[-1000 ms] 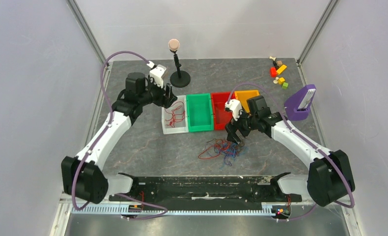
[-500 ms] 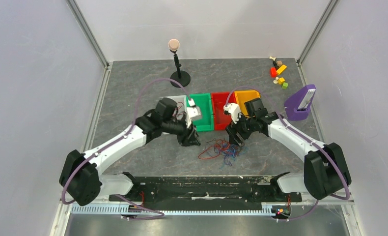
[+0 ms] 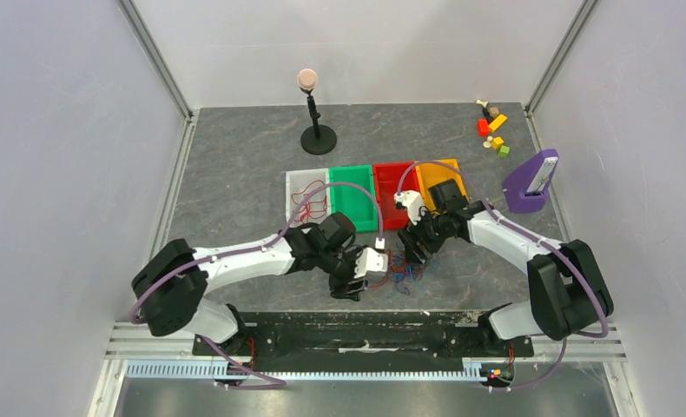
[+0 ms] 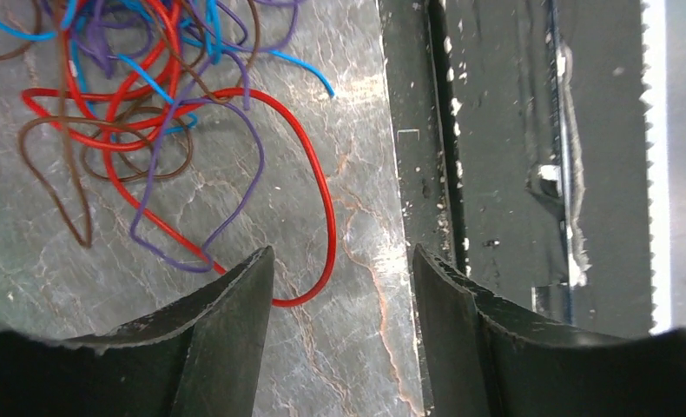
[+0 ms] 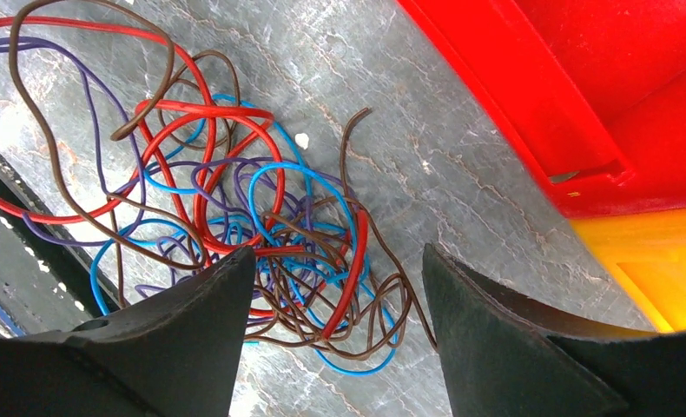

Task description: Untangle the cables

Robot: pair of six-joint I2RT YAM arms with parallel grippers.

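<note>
Lying tangled on the table (image 3: 235, 148) at the red bin's (image 3: 390, 195) 6 o'clock, the cables (image 3: 402, 265) sit under the right gripper (image 5: 338, 256), jaws wide. The left gripper (image 4: 341, 252) is at their 8 o'clock, wide, seemingly empty.

Bright, even light from above; shadows faint.
Wrist views were sharp on the cables (image 5: 235, 217), with pale sheen on the table (image 4: 357, 217) and dark, soft-focus shapes along the bottom edge.

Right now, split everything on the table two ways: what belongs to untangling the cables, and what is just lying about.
Job: tangled cables; red cables in the white bin; green bin; red bin; orange bin.
Lying about: microphone stand; toy blocks; purple holder.
</note>
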